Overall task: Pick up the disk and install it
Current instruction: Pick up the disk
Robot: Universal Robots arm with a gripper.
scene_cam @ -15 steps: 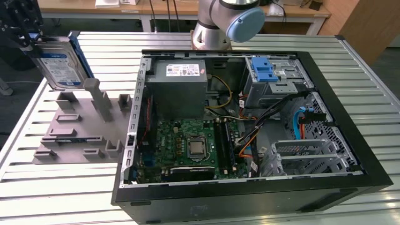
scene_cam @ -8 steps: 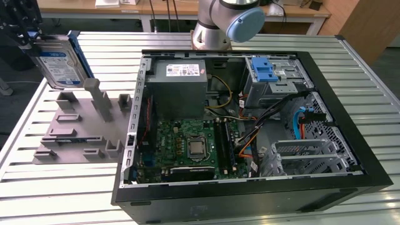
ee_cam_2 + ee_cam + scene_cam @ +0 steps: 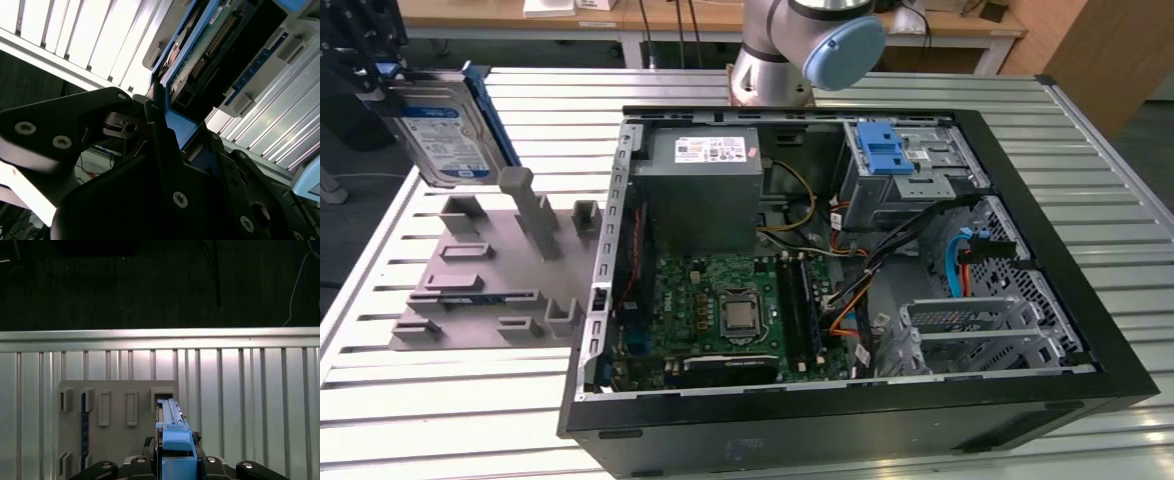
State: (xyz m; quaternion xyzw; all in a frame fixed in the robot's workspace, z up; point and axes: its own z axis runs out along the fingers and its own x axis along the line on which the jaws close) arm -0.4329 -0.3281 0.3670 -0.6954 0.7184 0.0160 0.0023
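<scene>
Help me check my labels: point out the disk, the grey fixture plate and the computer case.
the disk [image 3: 438, 140]: exterior view, on its white-and-blue label.
the grey fixture plate [image 3: 500, 270]: exterior view, on its flat base.
the computer case [image 3: 854, 425]: exterior view, on its black near wall.

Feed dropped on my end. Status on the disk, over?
Gripper shut on the disk. Disk upright over the grey fixture, outside the computer case. A fixture post stands close beside it.

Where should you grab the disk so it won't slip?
Probably at its upper end, coming from above and pinching the two flat faces. The disk is upright and thin, so a pinch spans it easily. The gripper holds it that way.
</scene>
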